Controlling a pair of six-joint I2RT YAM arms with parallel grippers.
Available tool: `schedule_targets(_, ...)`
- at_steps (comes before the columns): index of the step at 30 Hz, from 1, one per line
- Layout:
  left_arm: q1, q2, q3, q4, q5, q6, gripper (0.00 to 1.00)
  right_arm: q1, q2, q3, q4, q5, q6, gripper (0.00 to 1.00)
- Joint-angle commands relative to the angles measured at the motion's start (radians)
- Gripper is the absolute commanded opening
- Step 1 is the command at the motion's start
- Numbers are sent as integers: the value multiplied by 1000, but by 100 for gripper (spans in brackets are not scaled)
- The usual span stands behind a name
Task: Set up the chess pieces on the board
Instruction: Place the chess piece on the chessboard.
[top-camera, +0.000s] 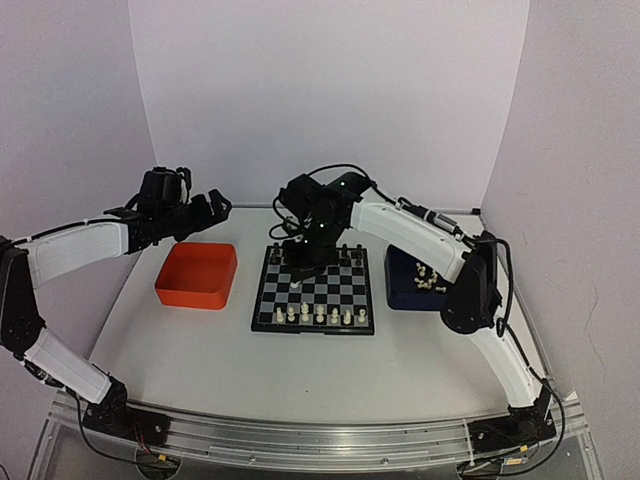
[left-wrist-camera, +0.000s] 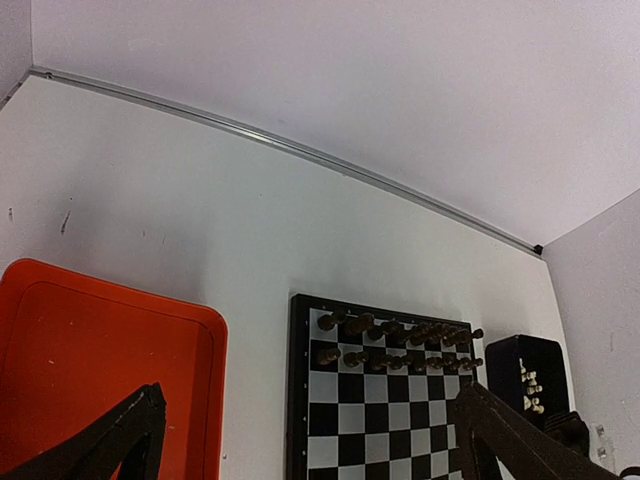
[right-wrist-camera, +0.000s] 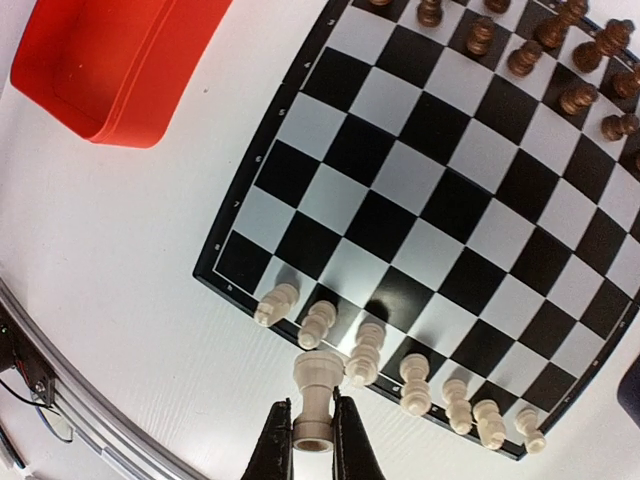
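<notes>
The board (top-camera: 335, 292) lies at the table's middle. Several cream-white chess pieces (top-camera: 313, 316) stand along its near row, also visible as a line of chess pieces (right-wrist-camera: 414, 385) in the right wrist view. My right gripper (right-wrist-camera: 311, 415) hangs above the board's (right-wrist-camera: 430, 190) left half, shut on one cream-white piece (right-wrist-camera: 318, 385), held by its top. More cream-white pieces (top-camera: 428, 278) lie in the dark blue tray (top-camera: 400, 290). My left gripper (top-camera: 200, 210) is open and empty above the orange tray's (top-camera: 197, 275) far side; its fingers (left-wrist-camera: 110, 440) frame the board (left-wrist-camera: 365, 415).
Black pieces (top-camera: 310, 255) fill the board's two far rows, also seen as black pieces (left-wrist-camera: 400, 340) in the left wrist view. The orange tray (left-wrist-camera: 100, 360) sits left of the board, the blue tray (left-wrist-camera: 525, 365) right of it. White walls enclose the table.
</notes>
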Motion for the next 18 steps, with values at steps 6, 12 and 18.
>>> schedule_targets(6, 4, -55, -24, -33, -38, 43, 100, 68, 123, 113, 109, 25, 11, 0)
schedule_targets(12, 4, -59, -28, -35, -45, 65, 100, 83, 190, 157, 158, 61, -15, 0)
schedule_targets(18, 4, -63, -32, -24, -49, 77, 100, 87, 219, 164, 187, 72, -44, 0)
